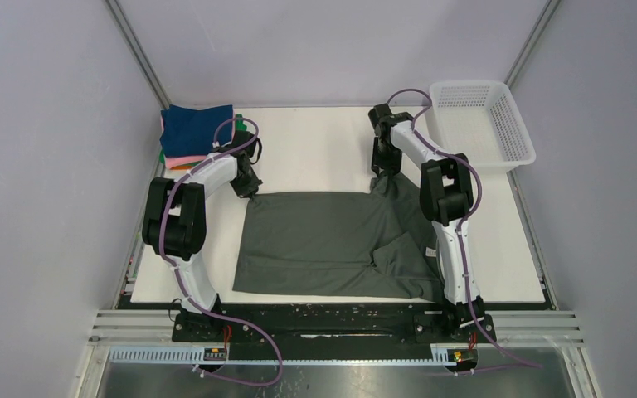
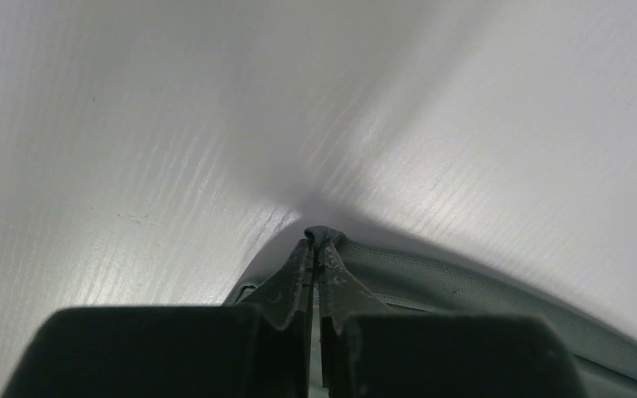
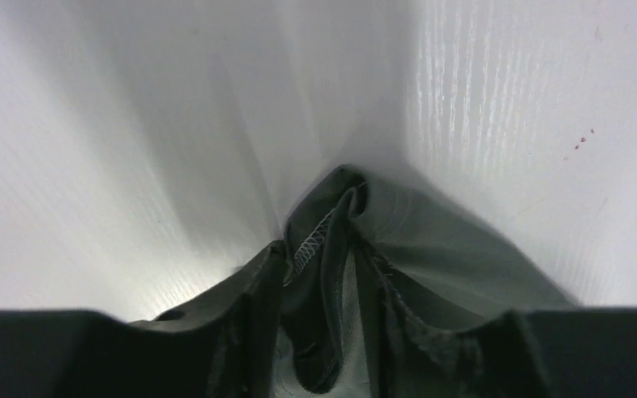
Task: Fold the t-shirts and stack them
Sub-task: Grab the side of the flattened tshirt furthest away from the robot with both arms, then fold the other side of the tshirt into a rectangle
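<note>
Dark grey-green t-shirt [image 1: 323, 240]: lies spread on the white table [image 1: 315, 141], between the two arms and nearer the right one.
Long axis: runs left to right across the table in the top view, wider than it is deep.
Which way it points: a stitched hem is at the far right corner. I cannot tell where the neck lies.
Lie of the cloth: mostly flat with soft wrinkles. Its two far corners are raised, and a flap is folded over the near right part.
Material: thin matt knit, limp, with a line of pale stitching along the hem.
Left gripper [image 2: 315, 247]: fingers pressed together on a thin edge of the shirt's far left corner, just above the table.
Right gripper [image 3: 322, 257]: fingers closing on a bunched fold of hem at the far right corner.
Stack [image 1: 192, 141]: folded squares at the far left corner of the table, well apart from the spread shirt.
Stack order: navy blue t-shirt [image 1: 197, 126] on top, pink [image 1: 184, 156] under it, then orange [image 1: 181, 166]. A sliver of green [image 1: 240, 112] shows at the far edge.
Table surface: smooth white sheet with fine ribbing, glossy in the wrist views.
Basket [image 1: 498, 137]: white plastic mesh, rectangular with flared walls, at the far right corner. Its mesh floor shows plainly, and all the shirts lie outside it.
</note>
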Tool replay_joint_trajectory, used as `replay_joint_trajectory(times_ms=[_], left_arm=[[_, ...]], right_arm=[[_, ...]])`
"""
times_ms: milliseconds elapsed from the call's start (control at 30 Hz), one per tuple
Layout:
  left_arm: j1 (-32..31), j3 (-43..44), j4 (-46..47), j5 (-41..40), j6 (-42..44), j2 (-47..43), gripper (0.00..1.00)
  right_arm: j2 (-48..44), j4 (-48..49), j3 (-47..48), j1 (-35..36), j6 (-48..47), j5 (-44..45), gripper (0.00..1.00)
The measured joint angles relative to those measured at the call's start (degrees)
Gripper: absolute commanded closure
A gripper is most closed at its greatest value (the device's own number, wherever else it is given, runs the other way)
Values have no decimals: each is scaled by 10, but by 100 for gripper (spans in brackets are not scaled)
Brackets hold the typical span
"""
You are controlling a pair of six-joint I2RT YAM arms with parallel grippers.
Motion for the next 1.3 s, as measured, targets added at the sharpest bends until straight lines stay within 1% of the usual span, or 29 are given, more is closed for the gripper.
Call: replay_joint_trajectory(times_ms=[33,67,133,167,200,333,400,533,667,867,1033,1300], left_arm=[[0,0,0,0,0,0,100],[0,0,0,0,0,0,100],[0,0,0,0,0,0,100],[0,0,0,0,0,0,100],[0,0,0,0,0,0,100],[0,-9,1,1,0,-8,100],[0,-17,2,1,0,-17,100],[0,-31,6,5,0,-32,100],[0,-59,19,8,-1,-61,100],[-4,-125,41,19,-2,-136,100],[-15,-187,53,25,-5,-203,100],[-33,-268,54,21,-19,-308,100]], right_arm=[[-4,5,-7,0,0,-2,76],[-8,10,-15,0,2,-3,83],[-13,13,-23,0,1,0,92],[-15,14,-26,0,1,2,99],[-17,16,-29,0,1,3,100],[-30,37,-51,0,-6,4,100],[-54,65,-91,0,-11,3,100],[-148,125,-219,0,-19,-8,100],[-254,174,-326,1,-23,-21,100],[-392,226,-452,10,-22,-21,100],[-483,235,-548,49,-16,-10,100],[-646,206,-647,100,12,31,100]])
